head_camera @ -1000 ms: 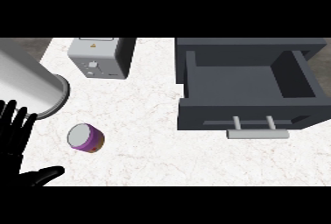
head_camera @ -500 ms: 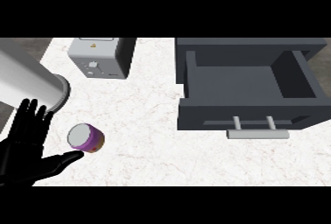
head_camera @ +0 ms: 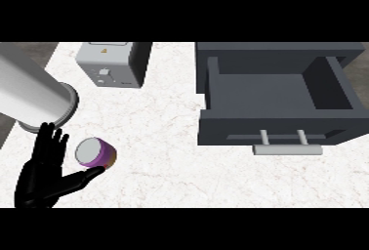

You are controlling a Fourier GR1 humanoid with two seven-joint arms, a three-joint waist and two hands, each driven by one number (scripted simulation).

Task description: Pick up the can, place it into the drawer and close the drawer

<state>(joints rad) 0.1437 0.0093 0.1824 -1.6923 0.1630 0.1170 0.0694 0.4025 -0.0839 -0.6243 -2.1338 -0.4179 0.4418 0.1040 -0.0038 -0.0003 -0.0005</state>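
A short purple can [head_camera: 96,152] with a grey top stands upright on the white marble counter [head_camera: 166,122] at the lower left. My left hand [head_camera: 45,178] stands just left of it, open, with straight fingers [head_camera: 51,144] pointing up beside the can and the thumb [head_camera: 86,177] stretched out under it. I cannot tell whether the hand touches the can. The dark grey drawer [head_camera: 274,93] stands pulled out at the right, nothing inside it, with its pale bar handle [head_camera: 286,148] facing me. My right hand shows nowhere.
A grey boxy appliance [head_camera: 108,68] stands at the counter's back left. A wide white cylinder [head_camera: 29,93] crosses the upper left corner. The counter's left edge runs close to the hand.
My left hand has come in from the left edge and moved right and up to the can. Its thumb now reaches under the can. Can and drawer have not moved.
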